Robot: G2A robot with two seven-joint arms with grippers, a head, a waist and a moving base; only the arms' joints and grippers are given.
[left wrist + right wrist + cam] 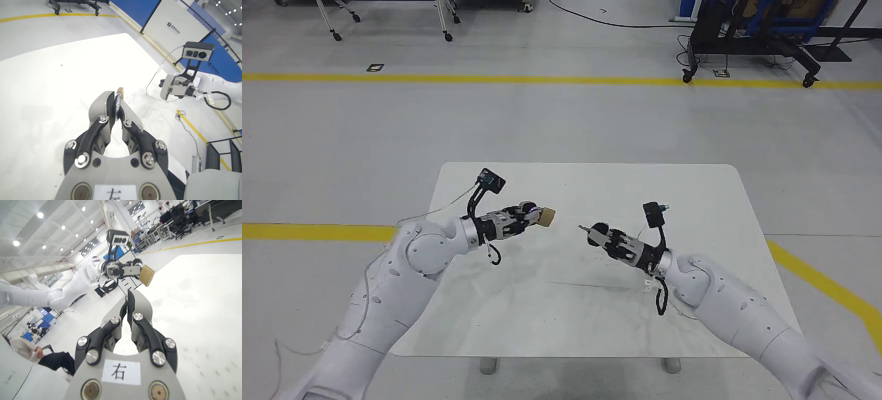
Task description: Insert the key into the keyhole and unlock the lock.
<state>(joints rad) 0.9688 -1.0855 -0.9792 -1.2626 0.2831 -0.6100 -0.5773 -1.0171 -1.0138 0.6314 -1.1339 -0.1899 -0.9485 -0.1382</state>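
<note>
Lock (146, 275) clamped in left gripper (117, 98), apart from key (586, 229) in right gripper (128, 294).

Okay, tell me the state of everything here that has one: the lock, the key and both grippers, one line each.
lock: held in the air by its shackle end, no key in it.
key: held in the air, tip toward the lock, apart from it, not yet inserted.
left gripper: shut on the lock.
right gripper: shut on the key.
</note>
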